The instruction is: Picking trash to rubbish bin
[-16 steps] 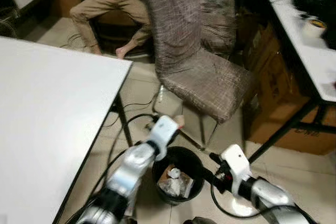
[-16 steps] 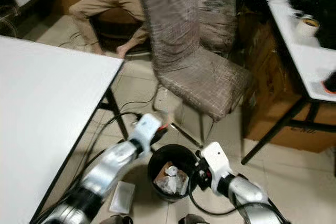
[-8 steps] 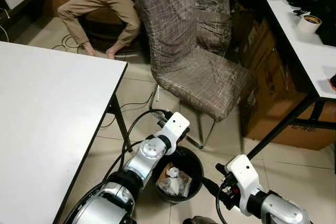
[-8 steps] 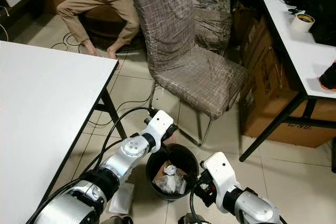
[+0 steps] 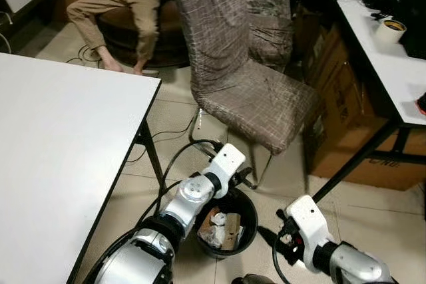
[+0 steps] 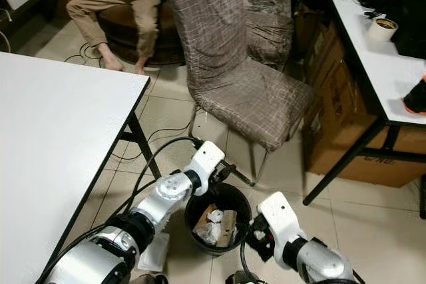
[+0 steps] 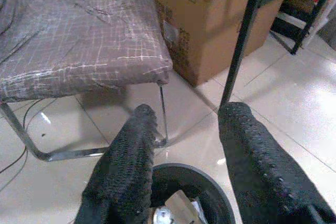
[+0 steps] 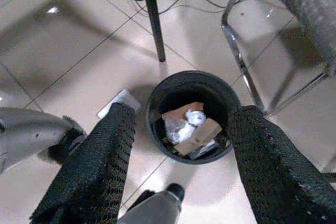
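Since half a second ago we are seeing new cardboard trash (image 6: 227, 219) lying in the black rubbish bin (image 5: 247, 228) beside the chair (image 5: 256, 101); our left claw (image 7: 184, 150) is hanging wide and empty over its rim, our right claw (image 8: 181, 145) gaping beside it

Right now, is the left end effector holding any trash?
No. In the left wrist view the left end effector has its two fingers spread with nothing between them, above the rubbish bin.
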Tool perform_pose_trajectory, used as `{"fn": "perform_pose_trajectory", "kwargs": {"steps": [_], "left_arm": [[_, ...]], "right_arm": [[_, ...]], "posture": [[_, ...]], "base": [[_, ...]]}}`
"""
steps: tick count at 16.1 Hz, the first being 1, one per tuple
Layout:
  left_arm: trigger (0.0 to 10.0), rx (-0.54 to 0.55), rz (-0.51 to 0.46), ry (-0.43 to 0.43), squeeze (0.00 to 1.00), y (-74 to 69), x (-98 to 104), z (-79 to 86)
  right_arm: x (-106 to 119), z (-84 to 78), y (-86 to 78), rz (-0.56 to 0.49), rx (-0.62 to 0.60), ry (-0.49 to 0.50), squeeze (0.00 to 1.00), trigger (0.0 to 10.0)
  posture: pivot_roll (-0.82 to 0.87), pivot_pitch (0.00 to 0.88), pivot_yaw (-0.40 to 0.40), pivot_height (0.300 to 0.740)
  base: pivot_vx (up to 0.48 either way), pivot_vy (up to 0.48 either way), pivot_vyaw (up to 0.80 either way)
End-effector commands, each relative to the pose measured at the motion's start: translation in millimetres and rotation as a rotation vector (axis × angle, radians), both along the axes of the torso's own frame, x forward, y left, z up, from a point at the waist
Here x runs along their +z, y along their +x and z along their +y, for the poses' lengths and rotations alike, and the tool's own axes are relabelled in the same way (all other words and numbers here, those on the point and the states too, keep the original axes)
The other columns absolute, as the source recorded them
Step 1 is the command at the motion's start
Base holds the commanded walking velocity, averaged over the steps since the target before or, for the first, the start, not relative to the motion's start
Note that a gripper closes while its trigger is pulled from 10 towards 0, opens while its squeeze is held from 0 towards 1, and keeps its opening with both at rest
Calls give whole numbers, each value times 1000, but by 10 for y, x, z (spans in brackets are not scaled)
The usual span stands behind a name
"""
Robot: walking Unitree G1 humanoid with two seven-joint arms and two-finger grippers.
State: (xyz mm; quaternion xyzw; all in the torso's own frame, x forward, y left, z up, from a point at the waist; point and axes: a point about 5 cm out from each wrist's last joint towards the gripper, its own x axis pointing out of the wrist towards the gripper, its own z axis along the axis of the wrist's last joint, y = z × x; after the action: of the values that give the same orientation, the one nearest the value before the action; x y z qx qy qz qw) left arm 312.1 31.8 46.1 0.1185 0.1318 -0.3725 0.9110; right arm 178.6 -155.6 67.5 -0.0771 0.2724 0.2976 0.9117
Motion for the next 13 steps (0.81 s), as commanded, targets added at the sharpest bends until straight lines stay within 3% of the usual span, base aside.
{"fn": "perform_pose_trajectory", "kwargs": {"steps": [1, 3, 7, 10, 13], "left_arm": [[10000, 51, -7, -81, 0, 9, 22, 111], [10000, 171, -40, -179, 0, 15, 79, 398], [10000, 310, -142, -186, 0, -221, 202, 873], [10000, 397, -165, -191, 0, -425, 340, 1030], [10000, 443, -191, -192, 0, -582, 501, 1076]], "right_arm": [[21, -33, 71, -51, -55, -28, 0, 10000], [102, -87, 236, -162, -207, -29, 0, 10000], [159, -114, 379, -230, -364, -12, 0, 10000], [149, -61, 443, -252, -405, 9, 0, 10000], [156, -49, 472, -262, -427, 20, 0, 10000]], "posture": [[-299, 57, -15, 740], [-268, 34, -21, 740], [-218, 0, -40, 740], [-199, 0, -43, 740], [-192, 0, -41, 740]], "base": [[0, 0, 0], [0, 0, 0], [0, 0, 0], [0, 0, 0], [0, 0, 0]]}}
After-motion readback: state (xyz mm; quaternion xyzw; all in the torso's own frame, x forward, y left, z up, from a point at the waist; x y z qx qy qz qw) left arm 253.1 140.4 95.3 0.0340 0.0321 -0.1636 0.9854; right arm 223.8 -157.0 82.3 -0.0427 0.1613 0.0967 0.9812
